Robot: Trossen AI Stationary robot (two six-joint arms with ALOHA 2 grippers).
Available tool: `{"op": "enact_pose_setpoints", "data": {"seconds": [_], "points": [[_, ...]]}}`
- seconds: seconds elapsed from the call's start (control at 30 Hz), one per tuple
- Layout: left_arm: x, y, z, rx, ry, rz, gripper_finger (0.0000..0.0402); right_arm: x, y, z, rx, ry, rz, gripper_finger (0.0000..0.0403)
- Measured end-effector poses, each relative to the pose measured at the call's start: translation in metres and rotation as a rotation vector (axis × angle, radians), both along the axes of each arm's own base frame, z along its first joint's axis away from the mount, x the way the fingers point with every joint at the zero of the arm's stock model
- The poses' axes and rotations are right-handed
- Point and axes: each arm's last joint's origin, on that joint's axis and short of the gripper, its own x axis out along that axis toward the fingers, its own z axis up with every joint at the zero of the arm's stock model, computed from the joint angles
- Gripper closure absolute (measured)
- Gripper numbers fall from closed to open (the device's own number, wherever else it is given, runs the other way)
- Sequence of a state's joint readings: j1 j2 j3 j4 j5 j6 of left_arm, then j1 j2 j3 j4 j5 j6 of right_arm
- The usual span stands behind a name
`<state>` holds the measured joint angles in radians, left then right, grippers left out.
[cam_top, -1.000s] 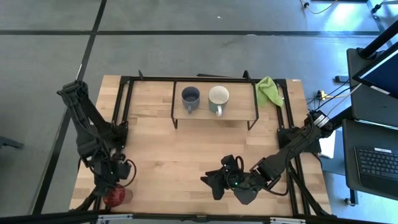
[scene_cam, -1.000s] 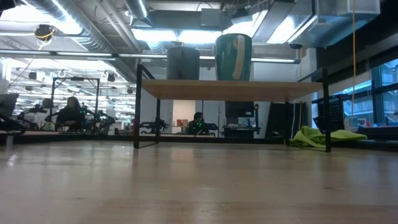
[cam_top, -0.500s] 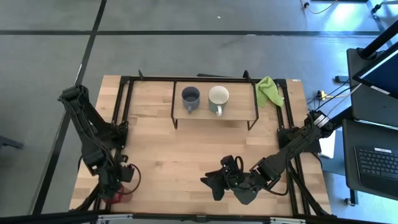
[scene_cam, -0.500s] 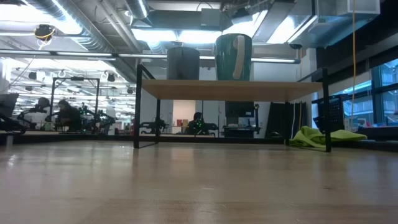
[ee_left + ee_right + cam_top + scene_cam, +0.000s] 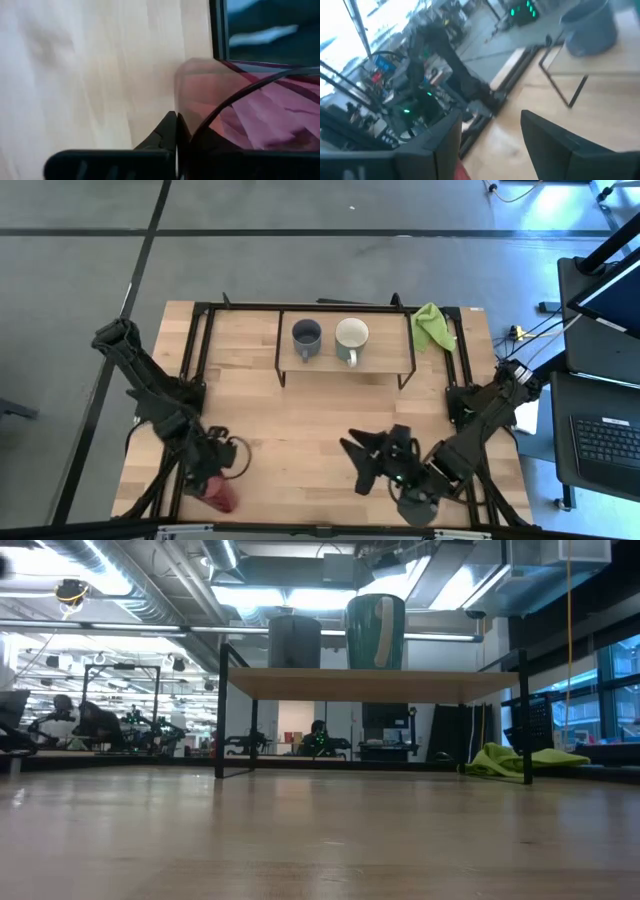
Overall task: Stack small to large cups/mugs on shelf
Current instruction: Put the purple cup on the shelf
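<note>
Nearest the front edge of the surface [image 5: 300, 430], at its left corner: left hand [image 5: 218, 480] clamped on the red tumbler [image 5: 220, 495], tumbler tipped over toward the surface edge. In the left wrist view, one dark finger [image 5: 165, 137] pressed flat against the tumbler's translucent red wall [image 5: 240, 110], pale wood just beyond and the black frame rail at the edge.

Also near the front, right of centre: right hand [image 5: 375, 460] raised above bare wood, fingers spread wide apart, nothing between them. Right wrist view: two dark fingers [image 5: 555, 145] parted, gap empty, grey mug [image 5: 587, 25] far off on the shelf.

Farther back, near the rear edge: the shelf [image 5: 345, 360], light-wood board on thin dark wire legs. On it, dark grey mug [image 5: 306, 337] at the left, teal mug [image 5: 351, 337] just beside it on the right, both upright, apart but close. Board's right part bare.

Right of the shelf, at the back right corner: green cloth [image 5: 432, 326], crumpled. Low view: both mugs standing atop the shelf [image 5: 370, 683], cloth [image 5: 525, 759] lying at the right.
</note>
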<state>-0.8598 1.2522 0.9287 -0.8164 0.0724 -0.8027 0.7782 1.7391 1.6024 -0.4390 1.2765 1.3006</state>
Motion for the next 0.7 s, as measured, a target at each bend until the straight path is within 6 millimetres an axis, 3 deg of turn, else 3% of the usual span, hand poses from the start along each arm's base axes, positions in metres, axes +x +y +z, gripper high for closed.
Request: {"op": "enact_pose_setpoints", "data": {"seconds": [0.17,0.33,0.5,0.7], "points": [[0.041,0.020,0.017,-0.009,-0.116,0.026,0.0398,-0.014,0.005,0.010,-0.070,-0.014,-0.059,0.0197],[0.092,0.030,0.047,0.041,-0.225,0.007,0.0398,-0.025,0.004,0.003,-0.066,-0.004,-0.069,0.0197],[0.140,0.032,0.059,0.128,-0.173,-0.044,0.0398,-0.034,0.004,0.000,-0.089,-0.014,-0.088,0.0197],[0.190,0.032,0.058,0.169,-0.093,-0.119,0.0398,-0.048,0.002,0.007,-0.184,-0.059,-0.131,0.0197]]}}
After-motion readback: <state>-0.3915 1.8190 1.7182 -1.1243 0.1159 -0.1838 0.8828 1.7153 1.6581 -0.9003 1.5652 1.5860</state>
